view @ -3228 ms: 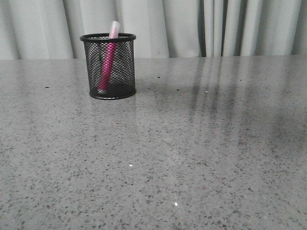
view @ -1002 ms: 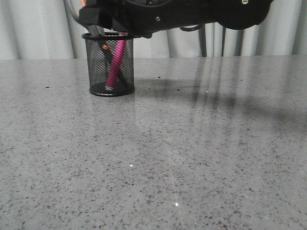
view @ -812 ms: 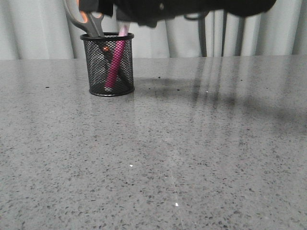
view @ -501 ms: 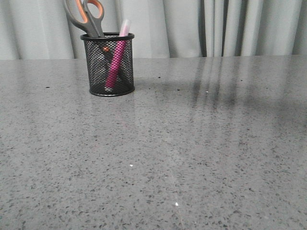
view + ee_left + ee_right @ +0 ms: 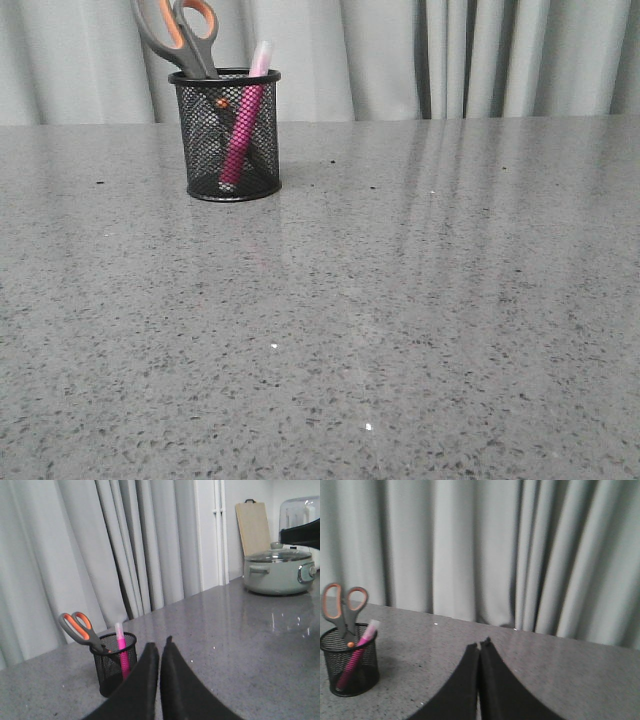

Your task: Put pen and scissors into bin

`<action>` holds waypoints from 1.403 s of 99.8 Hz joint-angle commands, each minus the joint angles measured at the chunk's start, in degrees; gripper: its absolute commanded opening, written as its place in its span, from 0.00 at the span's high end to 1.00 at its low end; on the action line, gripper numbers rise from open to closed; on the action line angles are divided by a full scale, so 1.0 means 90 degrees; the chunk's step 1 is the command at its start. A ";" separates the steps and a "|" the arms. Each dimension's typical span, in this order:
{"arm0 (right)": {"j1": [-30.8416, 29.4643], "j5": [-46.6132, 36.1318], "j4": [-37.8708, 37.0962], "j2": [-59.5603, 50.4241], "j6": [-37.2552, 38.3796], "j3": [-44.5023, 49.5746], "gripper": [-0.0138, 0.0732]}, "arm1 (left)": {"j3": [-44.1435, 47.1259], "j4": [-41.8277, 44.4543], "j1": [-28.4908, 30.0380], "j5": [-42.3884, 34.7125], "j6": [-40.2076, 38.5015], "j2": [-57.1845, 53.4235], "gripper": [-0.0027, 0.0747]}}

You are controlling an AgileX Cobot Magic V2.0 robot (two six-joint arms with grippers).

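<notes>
Soft, even light; glossy reflections

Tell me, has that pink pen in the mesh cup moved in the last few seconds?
Yes. The pen leans the same way, but its foot is now nearer the bin's middle, with scissors beside it.

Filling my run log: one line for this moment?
pen: in bin | scissors: in bin, handles up | left gripper: shut | right gripper: shut

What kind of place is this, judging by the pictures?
Probably a home kitchen or dining corner: a speckled grey stone counter, pale curtains behind it, and a lidded pot with a wooden cutting board at the far end.
</notes>
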 commanded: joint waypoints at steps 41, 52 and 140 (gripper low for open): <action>-0.0029 0.0621 0.0152 -0.2628 -0.0069 0.1027 0.90 | 0.0126 -0.0161 -0.0052 -0.0446 -0.0095 0.0086 0.99; -0.0029 0.0621 0.0152 -0.2637 -0.0069 0.1027 0.90 | 0.0126 -0.0161 -0.0052 -0.0446 -0.0095 0.0086 0.99; -0.0029 0.0615 0.0152 -0.2637 -0.0069 0.1027 0.90 | 0.1279 0.1168 0.1539 -0.1340 -0.0140 0.0060 0.99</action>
